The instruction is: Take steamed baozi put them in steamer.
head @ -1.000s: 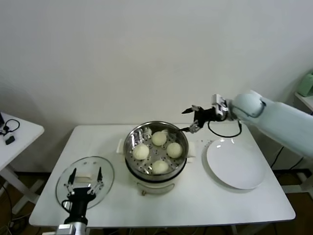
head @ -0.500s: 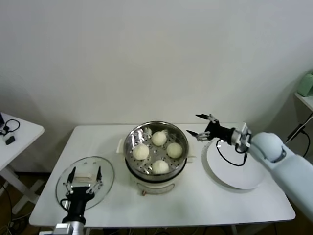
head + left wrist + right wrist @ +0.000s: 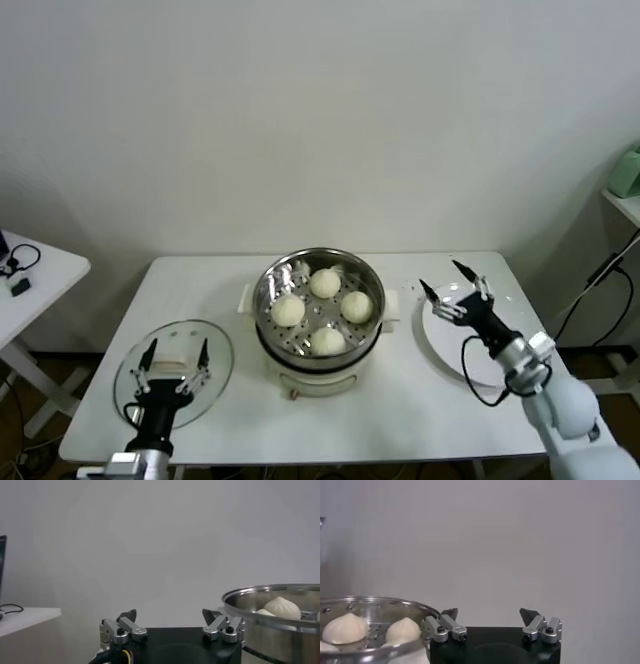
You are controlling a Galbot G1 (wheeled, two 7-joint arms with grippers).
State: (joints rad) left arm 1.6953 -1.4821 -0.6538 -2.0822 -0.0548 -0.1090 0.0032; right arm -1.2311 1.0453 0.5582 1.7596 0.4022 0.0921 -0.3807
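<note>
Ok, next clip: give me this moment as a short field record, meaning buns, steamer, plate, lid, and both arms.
baozi: four, all inside the steamer
steamer: mid-table, uncovered
plate: white, no buns on it, on the steamer's right
glass lid: flat on the table, front left
right gripper: jaws open, holding nothing, over the plate
left gripper: jaws open, holding nothing, over the lid
task state: loading looks complete

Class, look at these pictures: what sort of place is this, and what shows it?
Probably a robot test room, not a home kitchen: a bare white table against a blank wall, holding just a steamer, plate and glass lid.
</note>
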